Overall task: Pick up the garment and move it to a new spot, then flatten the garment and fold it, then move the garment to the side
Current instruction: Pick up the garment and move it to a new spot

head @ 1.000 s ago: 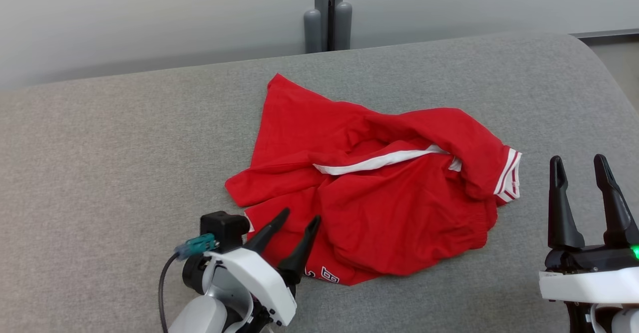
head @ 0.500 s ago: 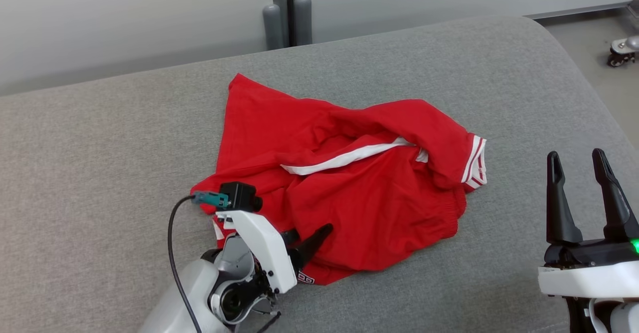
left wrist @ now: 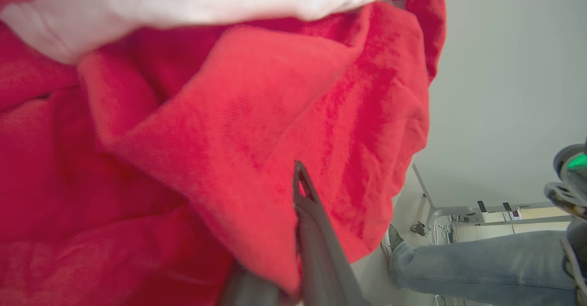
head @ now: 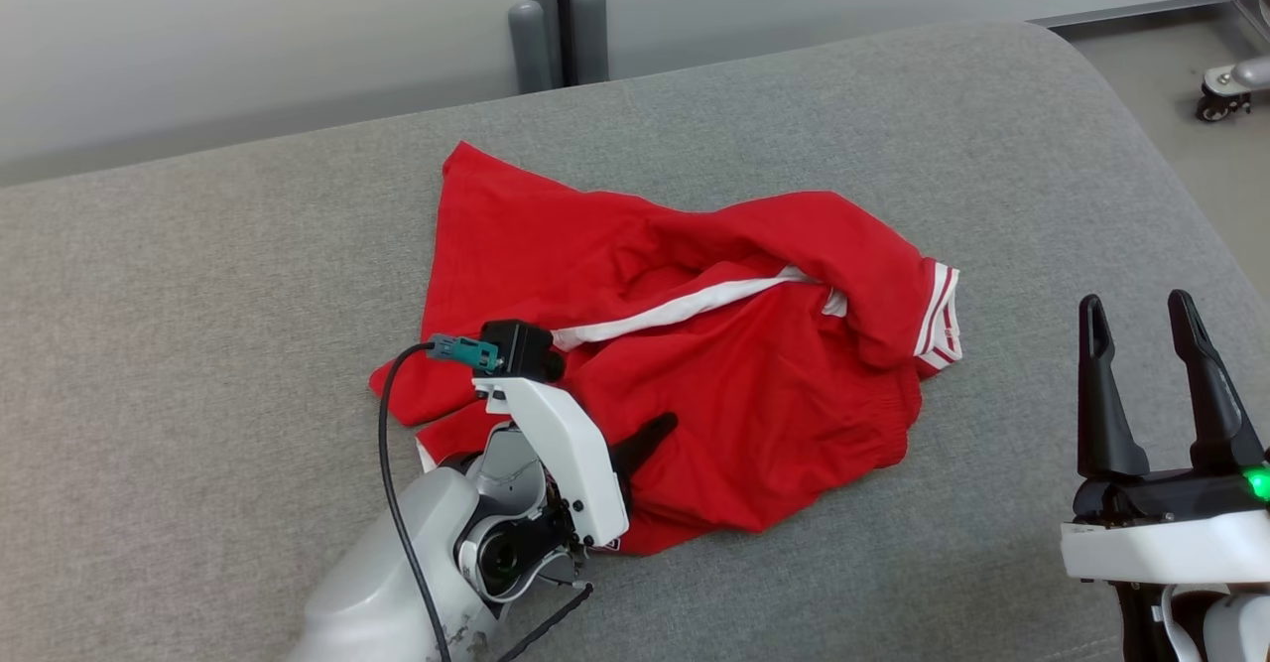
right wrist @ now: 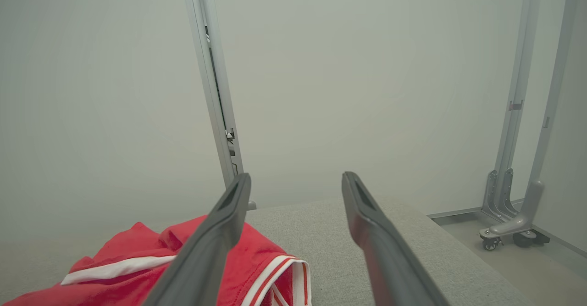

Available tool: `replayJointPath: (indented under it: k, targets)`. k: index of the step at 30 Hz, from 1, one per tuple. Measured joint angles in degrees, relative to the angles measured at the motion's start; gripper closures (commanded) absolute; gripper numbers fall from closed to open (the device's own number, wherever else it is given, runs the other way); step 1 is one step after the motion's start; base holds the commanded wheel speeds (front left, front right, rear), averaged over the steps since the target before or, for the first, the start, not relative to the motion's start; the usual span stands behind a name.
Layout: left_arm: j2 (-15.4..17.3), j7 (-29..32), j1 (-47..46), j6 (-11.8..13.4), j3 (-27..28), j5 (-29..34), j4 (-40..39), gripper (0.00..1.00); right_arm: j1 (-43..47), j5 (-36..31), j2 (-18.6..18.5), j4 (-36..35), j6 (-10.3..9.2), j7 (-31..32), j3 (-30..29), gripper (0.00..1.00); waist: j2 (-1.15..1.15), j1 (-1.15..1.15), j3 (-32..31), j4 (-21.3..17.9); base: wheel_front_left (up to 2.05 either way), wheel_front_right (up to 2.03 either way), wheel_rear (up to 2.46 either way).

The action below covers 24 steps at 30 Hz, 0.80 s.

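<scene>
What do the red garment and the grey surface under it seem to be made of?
Red garment: likely soft knit cloth, matte; it lies in loose folds and creases. Grey surface: likely woven upholstery fabric, matte; a fine speckled weave shows.

1. In the head view the left gripper [head: 643, 442] shows one of its fingers [head: 650, 434]. The other is hidden behind the white wrist housing.
2. In the left wrist view the garment [left wrist: 257, 113] is blurred at close range and covers one finger.
3. The garment's near hem lies partly behind the left wrist. The print there is unreadable.
4. The arm of the right gripper [head: 1151, 325] is cut off by the bottom edge.
5. The person's leg [left wrist: 481, 260] is cut off by the bottom edge.
6. The frame of the caster [head: 1210, 104] runs off the right edge.
</scene>
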Motion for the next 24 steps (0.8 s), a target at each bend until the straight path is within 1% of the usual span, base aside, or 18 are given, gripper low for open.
replayJointPath:
  k: [5,10,13,15,17,19,22,24]
  targets:
    - [0.02,-1.78,-0.85,-0.14,-2.27,-1.94,0.35,1.0,0.13,0.0,0.08,0.29,0.0,0.0,-0.27,0.0,0.0,0.0,-0.57,1.21,0.0,0.0,0.0]
    - [-0.02,-3.03,-1.25,-0.18,-5.19,-4.65,-1.97,1.0,0.35,0.04,-0.15,0.77,0.0,0.0,0.02,0.0,0.0,0.0,-1.23,3.23,0.0,0.0,0.0]
    - [-0.01,-3.78,-1.86,-0.24,-6.56,-3.58,-3.02,1.0,0.78,0.15,-0.13,0.9,0.0,0.0,-0.18,0.0,0.0,0.0,-1.63,4.76,0.0,0.0,0.0]
    - [0.59,-3.74,-2.44,-0.24,-6.84,-3.34,-4.13,1.0,0.94,0.16,-0.14,0.85,0.0,0.0,-0.76,0.0,0.0,0.0,-1.86,5.82,0.0,0.0,0.0]
    - [2.09,-2.71,-2.64,-0.29,-7.55,-2.78,-5.88,1.0,1.15,0.16,-0.21,0.85,0.0,0.0,-1.25,0.0,0.0,0.0,-2.02,6.97,0.0,0.0,0.0]
    - [4.31,-1.67,-2.86,-0.32,-8.16,-2.18,-8.28,1.0,1.18,0.18,-0.27,0.87,0.0,0.0,-1.52,0.0,0.0,0.0,-2.24,8.12,0.0,0.0,0.0]
    - [8.84,-0.24,-3.65,-0.32,-7.71,-1.53,-13.07,1.0,1.25,0.23,-0.46,0.89,0.0,0.0,-1.92,0.0,0.0,0.0,-2.78,9.56,0.0,0.0,0.0]
    - [11.63,0.41,-3.67,0.37,-6.01,-2.12,-17.25,1.0,1.35,0.27,-0.57,0.96,0.0,0.0,-2.3,0.0,0.0,0.0,-3.24,10.36,0.0,0.0,0.0]
